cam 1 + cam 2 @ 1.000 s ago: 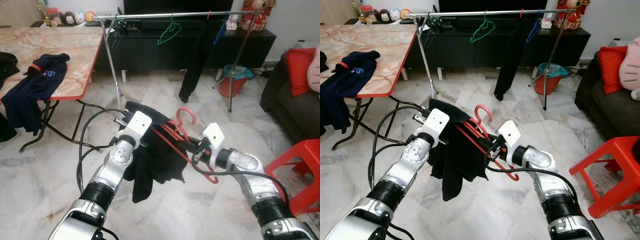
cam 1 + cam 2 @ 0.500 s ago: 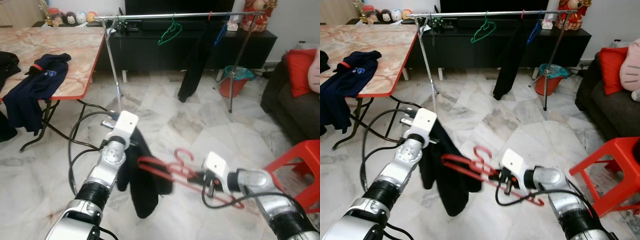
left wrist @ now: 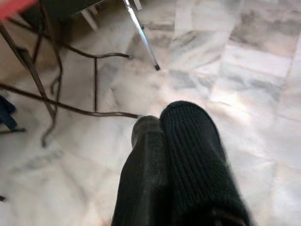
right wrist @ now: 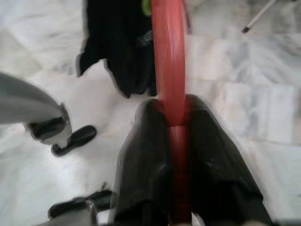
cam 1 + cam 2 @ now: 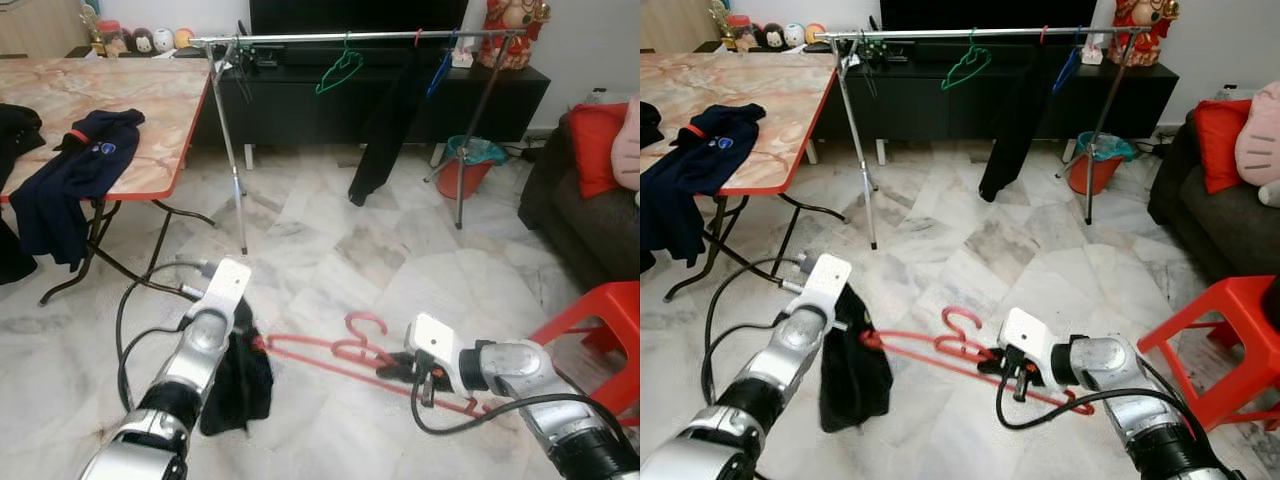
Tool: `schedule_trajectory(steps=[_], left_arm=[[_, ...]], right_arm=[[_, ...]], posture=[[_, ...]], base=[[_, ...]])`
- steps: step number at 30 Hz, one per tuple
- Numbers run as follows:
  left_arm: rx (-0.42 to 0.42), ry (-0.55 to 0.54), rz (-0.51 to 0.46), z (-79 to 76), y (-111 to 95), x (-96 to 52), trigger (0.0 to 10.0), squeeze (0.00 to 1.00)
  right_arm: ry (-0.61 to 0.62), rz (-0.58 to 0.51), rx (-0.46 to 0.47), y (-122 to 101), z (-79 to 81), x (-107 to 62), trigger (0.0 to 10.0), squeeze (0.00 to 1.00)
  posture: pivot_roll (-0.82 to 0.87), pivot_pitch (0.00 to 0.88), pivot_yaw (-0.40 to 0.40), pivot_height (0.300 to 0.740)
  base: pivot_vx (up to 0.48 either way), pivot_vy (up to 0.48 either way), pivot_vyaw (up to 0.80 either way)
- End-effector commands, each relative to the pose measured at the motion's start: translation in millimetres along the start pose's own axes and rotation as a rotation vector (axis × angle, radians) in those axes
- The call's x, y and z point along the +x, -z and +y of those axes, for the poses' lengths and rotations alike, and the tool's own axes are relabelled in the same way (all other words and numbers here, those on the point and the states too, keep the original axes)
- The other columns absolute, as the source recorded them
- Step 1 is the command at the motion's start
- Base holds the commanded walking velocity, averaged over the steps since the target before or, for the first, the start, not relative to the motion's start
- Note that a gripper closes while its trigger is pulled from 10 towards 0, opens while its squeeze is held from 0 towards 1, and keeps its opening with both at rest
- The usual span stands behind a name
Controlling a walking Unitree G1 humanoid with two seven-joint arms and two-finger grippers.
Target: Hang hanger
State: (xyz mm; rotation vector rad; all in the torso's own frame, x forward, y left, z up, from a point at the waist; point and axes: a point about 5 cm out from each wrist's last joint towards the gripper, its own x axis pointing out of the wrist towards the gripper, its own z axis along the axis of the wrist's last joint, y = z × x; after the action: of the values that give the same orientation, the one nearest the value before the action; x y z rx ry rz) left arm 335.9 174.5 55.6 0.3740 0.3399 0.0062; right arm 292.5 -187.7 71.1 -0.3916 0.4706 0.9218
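Observation:
A red hanger [image 5: 320, 349] lies level and well above the floor, its hook [image 5: 366, 322] pointing up. My right gripper [image 5: 398, 366] is shut on its right part; in the right wrist view the black fingers [image 4: 141, 146] clamp the red bar [image 4: 169, 56]. A black garment [image 5: 237, 378] droops from the hanger's left end. My left gripper [image 5: 240, 332] is shut on it, and the knit cloth [image 3: 193, 155] covers one finger in the left wrist view. The metal clothes rail [image 5: 350, 37] stands far off by the cabinet, carrying a green hanger [image 5: 340, 72] and a hanging black garment [image 5: 385, 125].
A marble-top table [image 5: 150, 100] with a navy garment [image 5: 70, 170] stands to the left, its legs near my left arm. At the right are a red stool [image 5: 600, 320] and a dark sofa [image 5: 580, 200]. A red bucket [image 5: 465, 165] sits by the rail's right leg.
Both arms have dropped a little. The garment, bunched over the hanger before, now hangs off its left end as the left gripper drew away leftward.

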Motion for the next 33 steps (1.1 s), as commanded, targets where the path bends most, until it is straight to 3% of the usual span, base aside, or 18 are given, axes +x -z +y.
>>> schedule_trajectory(steps=[1, 3, 5, 6, 8, 11, 13, 17, 24, 30, 33], left_arm=[[-0.026, -0.006, -0.038, 5.6, -2, -0.8, 10.0, 0.00], [-0.092, -0.009, -0.045, 9.8, 6, -5.2, 10.0, 0.00], [-0.116, -0.015, -0.060, 12.0, 8, -7.0, 10.0, 0.00], [-0.172, -0.021, -0.095, 14.1, 7, -9.5, 10.0, 0.00], [-0.206, -0.024, -0.116, 15.5, 6, -10.8, 10.0, 0.00], [-0.271, -0.026, -0.190, 16.0, -1, -14.0, 10.0, 0.00], [-0.348, -0.014, -0.237, 12.7, -6, -17.4, 10.0, 0.00], [-0.375, 0.007, -0.279, 8.5, -9, -22.3, 10.0, 0.00], [-0.377, 0.032, -0.286, 6.7, -2, -31.5, 10.0, 0.00], [-0.374, 0.032, -0.286, 6.3, 1, -35.3, 10.0, 0.00], [-0.395, 0.041, -0.311, 5.4, -4, -36.2, 10.0, 0.00]], right_arm=[[0.130, -0.038, 0.021, -5, -13.8, -4.2, 10.0, 0.00], [0.300, -0.080, 0.123, 0, -20.9, -3.1, 10.0, 0.00], [0.376, -0.110, 0.157, 3, -21.3, -1.9, 10.0, 0.00], [0.493, -0.160, 0.240, 8, -20.7, 2.1, 10.0, 0.00], [0.553, -0.184, 0.286, 11, -19.7, 4.7, 10.0, 0.00], [0.694, -0.252, 0.391, 18, -13.8, 10.7, 10.0, 0.00], [0.840, -0.221, 0.512, 40, -4.9, 12.4, 10.0, 0.00], [0.916, -0.109, 0.523, 64, 8.3, 12.2, 10.0, 0.00], [1.028, -0.088, 0.553, 88, 20.6, 0.3, 10.0, 0.00], [1.036, -0.068, 0.588, 100, 33.0, -0.4, 10.0, 0.00], [1.017, 0.016, 0.631, 114, 44.5, 3.9, 10.0, 0.00]], posture=[[0.07, 0.000, -0.050, 0.740], [0.07, 0.000, -0.046, 0.740], [0.07, 0.000, -0.042, 0.740], [0.06, 0.000, -0.038, 0.740], [0.06, 0.000, -0.032, 0.740], [0.06, 0.000, -0.027, 0.740], [0.07, 0.000, -0.018, 0.740], [0.06, 0.000, -0.005, 0.740], [0.04, 0.000, 0.025, 0.740], [0.03, 0.000, 0.041, 0.740], [0.03, 0.000, 0.043, 0.740]], base=[[0.000, 0.000, 0.00], [0.000, 0.000, 0.00], [0.000, 0.000, 0.00], [0.000, 0.000, 0.00], [0.000, 0.000, 0.00], [0.000, 0.000, 0.00], [0.000, 0.000, 0.00], [0.000, 0.000, 0.00], [0.000, 0.000, 0.00], [0.000, 0.000, 0.00], [0.000, 0.000, 0.00]])
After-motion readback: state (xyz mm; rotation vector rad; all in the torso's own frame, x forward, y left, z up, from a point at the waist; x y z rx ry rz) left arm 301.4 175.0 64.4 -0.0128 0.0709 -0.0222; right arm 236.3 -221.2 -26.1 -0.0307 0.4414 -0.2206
